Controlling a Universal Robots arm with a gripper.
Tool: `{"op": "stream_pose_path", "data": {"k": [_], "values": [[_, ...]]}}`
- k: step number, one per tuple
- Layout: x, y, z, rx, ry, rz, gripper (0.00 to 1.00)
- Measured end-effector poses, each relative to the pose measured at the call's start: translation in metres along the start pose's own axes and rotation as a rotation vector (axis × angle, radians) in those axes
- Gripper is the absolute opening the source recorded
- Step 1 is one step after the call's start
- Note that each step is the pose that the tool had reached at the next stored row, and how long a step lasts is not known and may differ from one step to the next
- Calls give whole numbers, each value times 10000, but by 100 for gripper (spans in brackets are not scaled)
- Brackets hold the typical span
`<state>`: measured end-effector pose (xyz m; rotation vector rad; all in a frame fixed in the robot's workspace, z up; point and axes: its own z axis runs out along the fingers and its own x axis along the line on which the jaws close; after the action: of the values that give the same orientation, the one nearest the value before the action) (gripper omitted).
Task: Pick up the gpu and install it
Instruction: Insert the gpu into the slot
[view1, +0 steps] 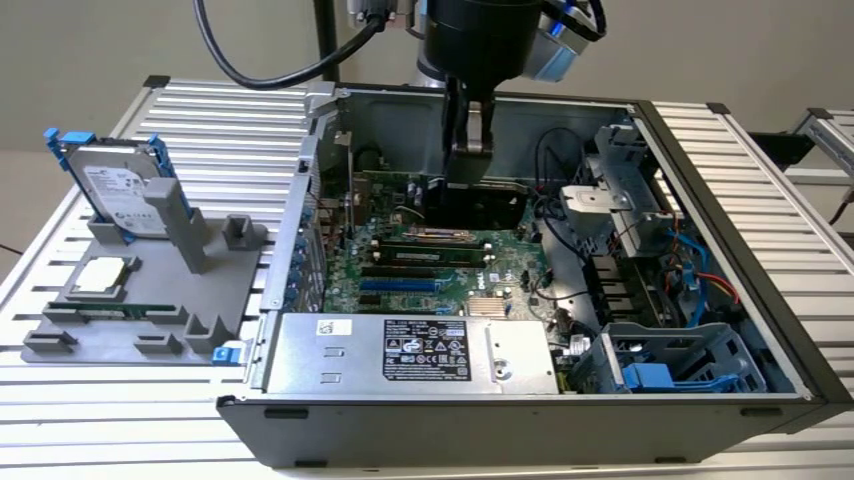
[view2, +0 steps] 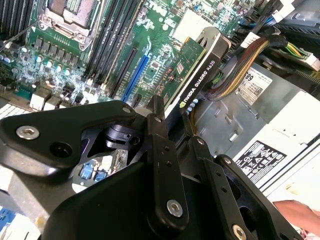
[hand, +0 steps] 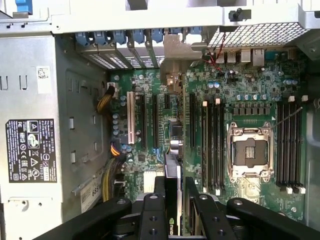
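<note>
The end effector (view1: 470, 150) hangs inside the open computer case (view1: 727, 190), its two fingers (view1: 458, 125) clamped on the top edge of the gpu (view1: 467, 200). The gpu stands on edge directly below the end effector, over the motherboard (view1: 427, 265), at the far part of the board in the exterior view. In the second wrist view the black linkage of the end effector (view2: 172, 125) reaches down to the gpu (view2: 197, 75), whose black shroud faces the power supply (view2: 280, 125) and whose green board faces the expansion slots (view2: 131, 75). Whether the card's edge sits in a slot cannot be told.

In the first wrist view the gpu (hand: 171, 172) appears edge-on between the fingers (hand: 161, 190), in line with the row of slots (hand: 142, 120). The empty CPU socket (hand: 249, 152) lies to one side of the end effector, flanked by memory slots, and the power supply (hand: 35, 125) lies to the other.

Outside the case, well apart from the end effector toward the exterior view's left, a grey holder (view1: 147, 300) sits on the desk (view1: 200, 110). It carries an upright hard drive (view1: 120, 190) with blue rails, a CPU (view1: 104, 275) and a RAM stick (view1: 114, 310).
</note>
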<state>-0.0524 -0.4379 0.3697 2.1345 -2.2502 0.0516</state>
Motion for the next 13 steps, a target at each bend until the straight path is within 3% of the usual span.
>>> {"op": "stream_pose_path", "data": {"k": [13], "values": [[0, 0, 7, 0, -1, 1, 0]]}}
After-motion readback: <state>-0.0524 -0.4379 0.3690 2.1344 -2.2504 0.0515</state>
